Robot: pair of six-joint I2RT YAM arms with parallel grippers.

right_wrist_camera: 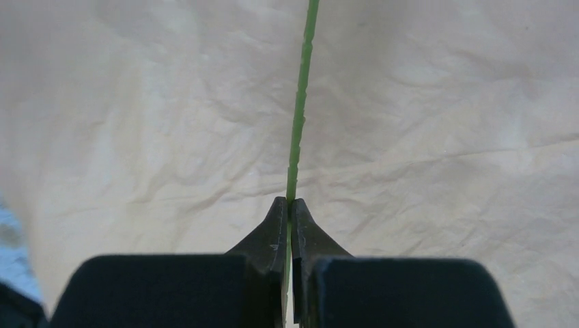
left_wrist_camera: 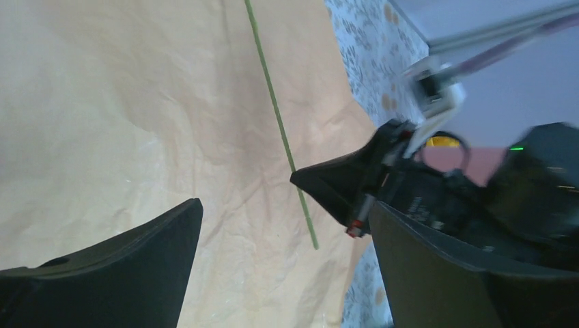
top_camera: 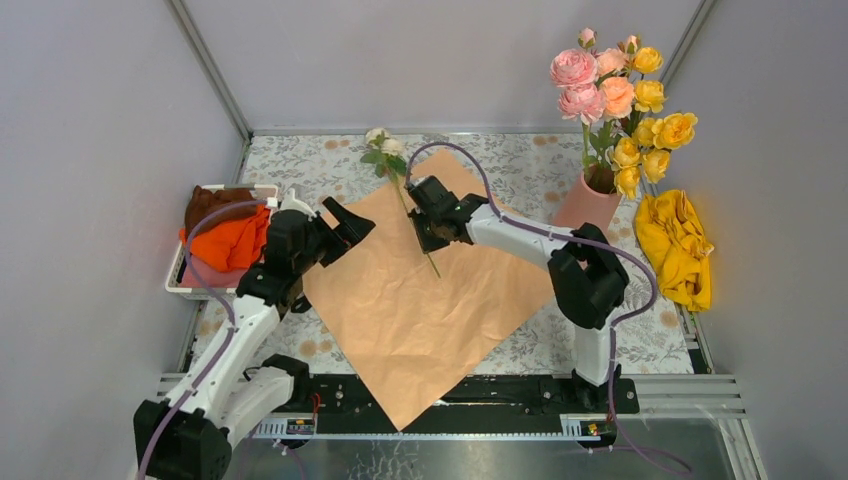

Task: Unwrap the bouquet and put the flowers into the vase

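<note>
Pinching green stem (right_wrist_camera: 300, 116) of white rose (top_camera: 381, 142), right jaws pressed together on it over peach paper (top_camera: 420, 310). Rose stretched over paper's far corner, bloom just past it above surface (top_camera: 520, 160). Left jaws spread wide, nothing in them, at paper's left edge. Pink vase (top_camera: 585, 205), full of pink and yellow flowers (top_camera: 620, 100), stood off paper's right corner.

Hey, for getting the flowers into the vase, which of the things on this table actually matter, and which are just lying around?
Part of the job: white rose; pink vase; flowers already in the vase; spread peach wrapping paper.

Just lying about: yellow cloth; white tray holding the orange cloth and brown cloth.
</note>
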